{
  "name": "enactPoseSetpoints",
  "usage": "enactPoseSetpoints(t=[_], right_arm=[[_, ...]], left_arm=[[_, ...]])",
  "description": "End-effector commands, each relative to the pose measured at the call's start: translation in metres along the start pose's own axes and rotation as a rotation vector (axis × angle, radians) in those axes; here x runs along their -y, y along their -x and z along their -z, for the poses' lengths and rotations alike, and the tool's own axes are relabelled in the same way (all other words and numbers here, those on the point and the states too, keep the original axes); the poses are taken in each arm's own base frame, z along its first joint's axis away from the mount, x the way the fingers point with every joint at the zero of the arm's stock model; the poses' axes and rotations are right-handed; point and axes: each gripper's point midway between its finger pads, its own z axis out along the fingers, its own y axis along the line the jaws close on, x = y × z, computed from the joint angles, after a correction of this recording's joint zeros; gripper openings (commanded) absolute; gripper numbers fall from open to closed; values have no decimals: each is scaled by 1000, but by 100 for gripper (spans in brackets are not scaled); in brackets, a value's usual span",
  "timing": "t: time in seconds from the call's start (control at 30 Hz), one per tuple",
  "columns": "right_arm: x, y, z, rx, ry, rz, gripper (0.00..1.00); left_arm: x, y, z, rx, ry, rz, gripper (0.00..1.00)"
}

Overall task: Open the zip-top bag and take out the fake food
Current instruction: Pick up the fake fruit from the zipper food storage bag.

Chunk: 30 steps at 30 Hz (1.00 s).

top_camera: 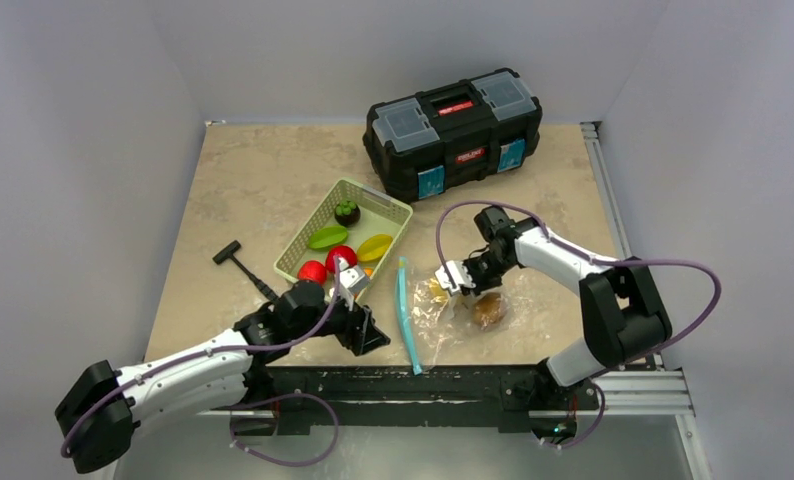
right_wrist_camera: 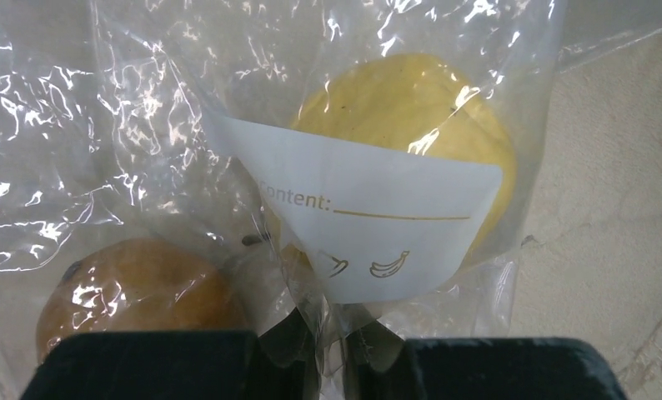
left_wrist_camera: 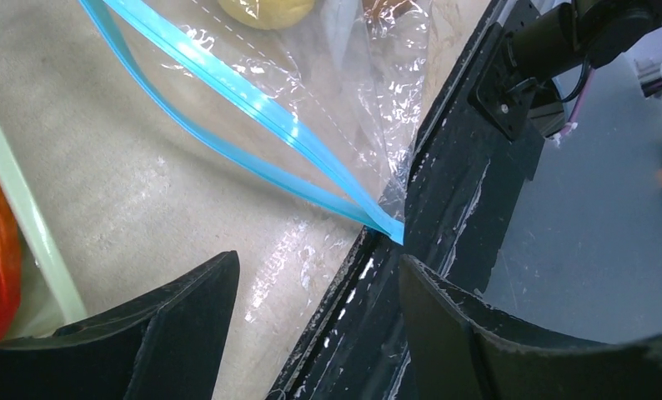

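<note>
Pinching a fold of film, the right gripper [right_wrist_camera: 332, 346] is clamped on the zip-top bag [top_camera: 463, 305] at its far side, with yellow and brown fake food [right_wrist_camera: 411, 100] inside. The zip strip [left_wrist_camera: 253, 108] runs near-to-far, just ahead of the left gripper [left_wrist_camera: 315, 275] — the nearer arm, fingers spread wide and empty.

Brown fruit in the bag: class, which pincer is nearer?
Right. The right pincer pinches the zip-top bag beside the brown fruit; the left pincer sits beyond the zip strip.
</note>
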Motion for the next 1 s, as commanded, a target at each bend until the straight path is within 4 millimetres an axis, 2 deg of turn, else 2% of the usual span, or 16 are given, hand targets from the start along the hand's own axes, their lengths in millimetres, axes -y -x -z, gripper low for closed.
enactPoseSetpoints(t=[0.0,0.27,0.5,0.67,0.97], right_arm=[[-20,9,0,42,30,28,10],[-33,9,6,26,7,32,11],[-29,10,4,37,-7,-20,14],[-25,13,2,60,-19,-44,25],[-17,34,19,122,-38,-14,48]], left_arm=[[-1,3,-6,30,17,-89,69],[-4,-6,-15,4,61,-145,69],[-7,-9,-17,12,85,-159,68],[-13,-12,-14,14,109,-155,68],[-13,-8,-11,45,111,-153,68]])
